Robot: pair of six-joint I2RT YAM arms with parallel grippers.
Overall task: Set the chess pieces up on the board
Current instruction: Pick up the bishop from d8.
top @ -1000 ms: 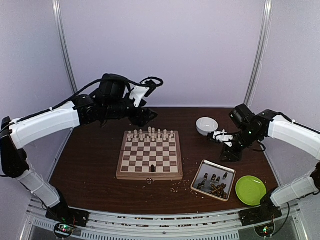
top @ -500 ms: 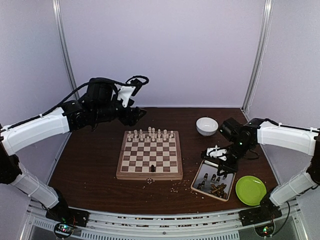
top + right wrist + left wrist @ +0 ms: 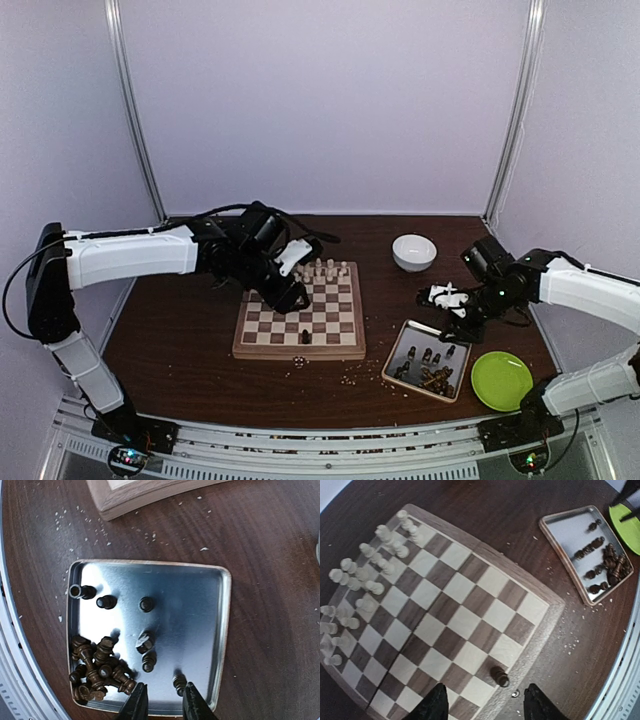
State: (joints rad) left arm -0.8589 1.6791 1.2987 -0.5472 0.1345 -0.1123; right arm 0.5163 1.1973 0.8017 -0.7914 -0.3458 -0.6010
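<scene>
The board (image 3: 298,352) lies mid-table, cream chess pieces (image 3: 325,268) lined along its far side and one dark piece (image 3: 304,337) on its near edge row. My left gripper (image 3: 300,298) hovers over the board's left half. In the left wrist view it (image 3: 487,707) is open and empty, the dark piece (image 3: 499,675) just ahead of the gap, cream pieces (image 3: 365,580) at left. My right gripper (image 3: 452,318) hangs over the metal tray (image 3: 403,352). In the right wrist view its jaws (image 3: 162,702) stand narrowly apart, empty, above the tray (image 3: 225,630), a dark piece (image 3: 179,682) near them.
The tray holds a heap of dark pieces (image 3: 97,672) and several single ones. A green plate (image 3: 500,380) sits right of the tray and a white bowl (image 3: 413,252) behind it. Pale crumbs (image 3: 350,375) dot the wood between board and tray.
The left arm has swung from behind the board's far left corner down over the board, its jaws narrowing somewhat. The right gripper has shifted about above the tray.
</scene>
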